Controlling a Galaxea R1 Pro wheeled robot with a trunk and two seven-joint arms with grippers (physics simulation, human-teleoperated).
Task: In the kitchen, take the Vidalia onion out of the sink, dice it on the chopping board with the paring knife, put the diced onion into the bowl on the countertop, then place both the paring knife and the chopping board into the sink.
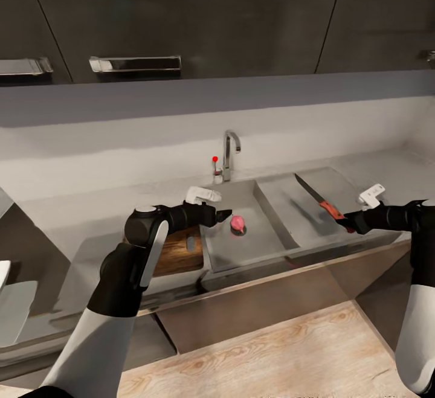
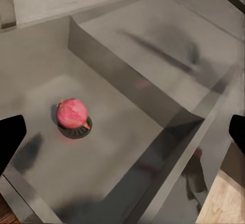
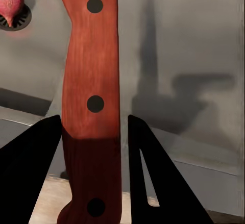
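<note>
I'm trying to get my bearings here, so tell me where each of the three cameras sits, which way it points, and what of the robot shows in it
Head view: on the robot's head, looking forward and down at the sink; both arms show, the left gripper beside the onion, the right gripper holding the paring knife.
Left wrist view: near the left gripper, aimed into the basin at the onion; dark fingertips at the edges.
Right wrist view: along the right gripper's fingers, which flank the knife handle.
Shared: the onion on the drain appears in all three.

place: kitchen | grey surface (image 1: 78, 217) with metal front edge | steel sink (image 1: 254, 247) set in it, chrome tap (image 1: 229, 153) with red knob at its back edge | dark wall cabinets (image 1: 199, 17) with bar handles above | wood floor (image 1: 290, 356) below
</note>
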